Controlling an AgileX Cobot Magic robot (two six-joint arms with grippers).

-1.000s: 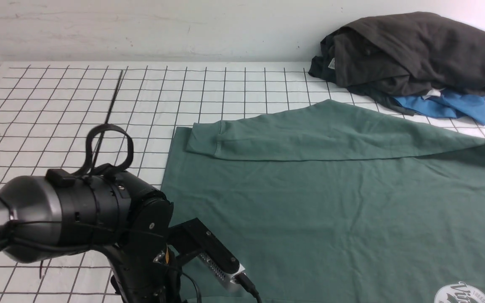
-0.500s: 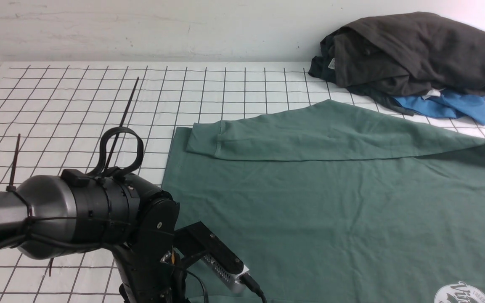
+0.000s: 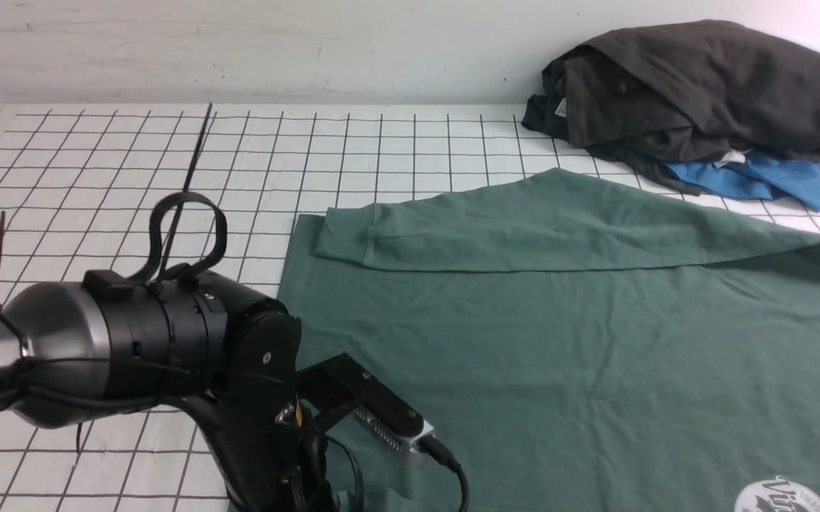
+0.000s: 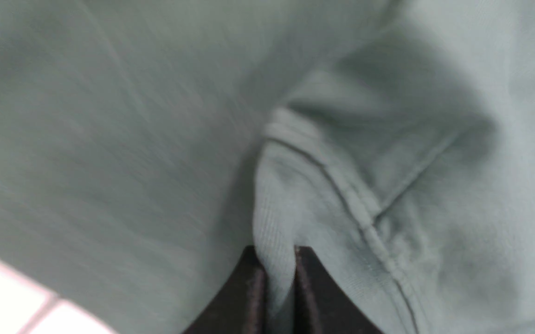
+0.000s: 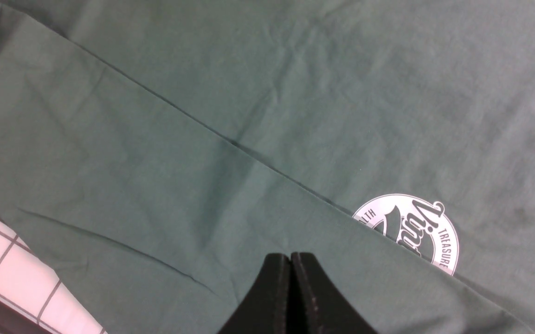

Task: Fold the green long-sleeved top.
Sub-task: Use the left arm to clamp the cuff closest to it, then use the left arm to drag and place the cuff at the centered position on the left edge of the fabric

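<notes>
- the pinched fold could slip free if the left pincer (image 4: 277, 273) has too shallow a bite.
- lifting one side alone could skew the green long-sleeved top (image 3: 495, 341), spread on the gridded surface (image 3: 97, 156).
- the left pincer is narrow, gripping cloth.
- the right pincer (image 5: 290, 262) is closed, holding nothing, over the top.
</notes>
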